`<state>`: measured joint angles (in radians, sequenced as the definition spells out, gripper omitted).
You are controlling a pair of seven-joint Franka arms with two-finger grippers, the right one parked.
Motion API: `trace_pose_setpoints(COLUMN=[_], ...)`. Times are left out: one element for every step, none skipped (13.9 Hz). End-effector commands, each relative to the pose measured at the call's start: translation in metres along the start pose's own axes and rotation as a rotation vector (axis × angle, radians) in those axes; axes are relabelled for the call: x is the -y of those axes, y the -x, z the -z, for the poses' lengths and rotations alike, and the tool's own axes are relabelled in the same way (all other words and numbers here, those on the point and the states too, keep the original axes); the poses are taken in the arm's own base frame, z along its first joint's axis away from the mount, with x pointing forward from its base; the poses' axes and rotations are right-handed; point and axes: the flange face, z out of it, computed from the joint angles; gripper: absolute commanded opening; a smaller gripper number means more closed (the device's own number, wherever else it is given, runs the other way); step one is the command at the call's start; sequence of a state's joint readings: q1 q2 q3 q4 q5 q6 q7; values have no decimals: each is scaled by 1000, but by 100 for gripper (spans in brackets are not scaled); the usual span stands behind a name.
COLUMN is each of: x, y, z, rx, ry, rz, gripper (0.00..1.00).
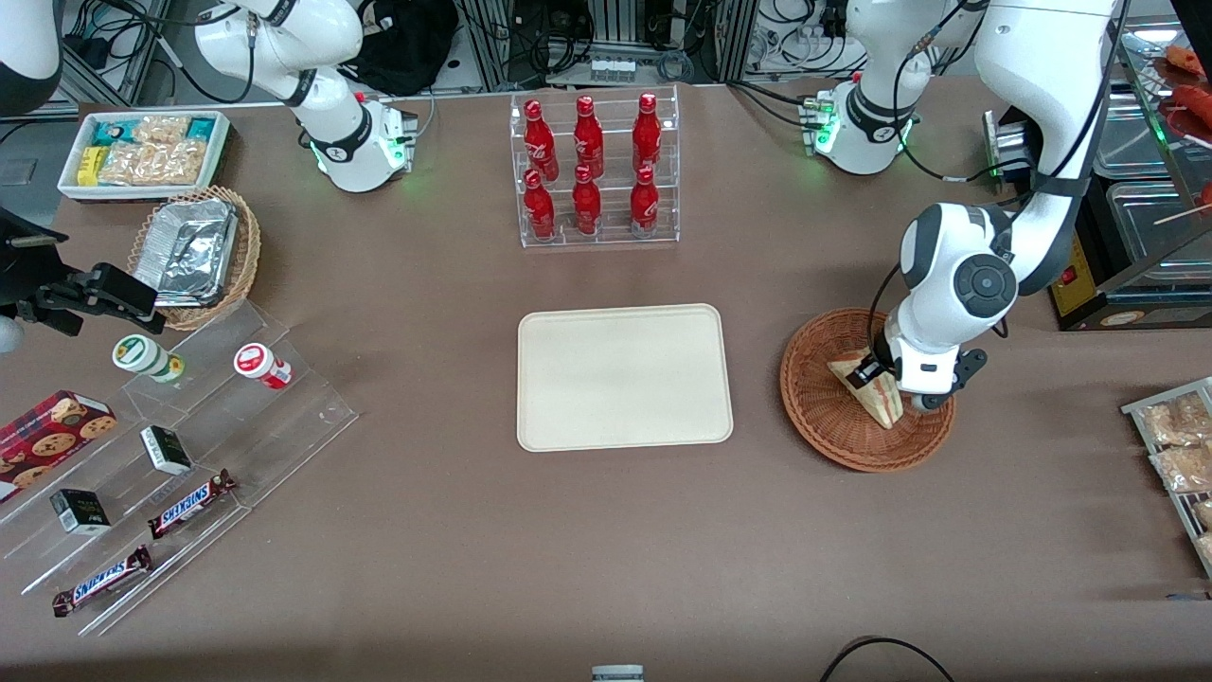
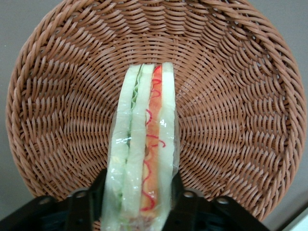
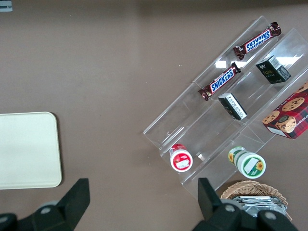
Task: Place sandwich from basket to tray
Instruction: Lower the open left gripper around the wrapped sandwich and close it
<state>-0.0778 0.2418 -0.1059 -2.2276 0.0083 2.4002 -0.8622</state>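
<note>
The sandwich (image 1: pixel 879 396) (image 2: pixel 144 144), a plastic-wrapped wedge of white bread with green and orange-red layers, stands on edge in the reddish-brown wicker basket (image 1: pixel 822 417) (image 2: pixel 231 96). My left gripper (image 1: pixel 877 377) (image 2: pixel 139 204) reaches down into the basket, and its black fingers (image 2: pixel 98 188) press against both bread faces, shut on the wedge. The sandwich's pointed end still rests on the basket floor. The cream tray (image 1: pixel 625 376) (image 3: pixel 26 149) lies flat and bare beside the basket, toward the parked arm's end of the table.
A clear rack of red bottles (image 1: pixel 597 170) stands farther from the front camera than the tray. A tan basket of foil containers (image 1: pixel 194 256), a white snack bin (image 1: pixel 142 152) and an acrylic shelf of candy bars (image 1: pixel 161 455) sit at the parked arm's end. Snack packets (image 1: pixel 1174 445) lie at the working arm's end.
</note>
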Motion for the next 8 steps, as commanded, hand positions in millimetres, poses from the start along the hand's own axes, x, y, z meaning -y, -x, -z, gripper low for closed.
trace_pose_setpoints(x=[2,2,-1,-7,-18,-25,-31,-37], y=[3,4,1,-1,-1,-2,-4,1], z=[16,28,49,67,89,102,111,112], rx=[-7,-2,1,16,28,45,52,52], ry=[-14,-24,-32,-51,-69,-89,-96,-98], rz=[0,-2,-2,-5,-19,-27,-43,-93], gripper=[6,6,6,6,6,6,7,7])
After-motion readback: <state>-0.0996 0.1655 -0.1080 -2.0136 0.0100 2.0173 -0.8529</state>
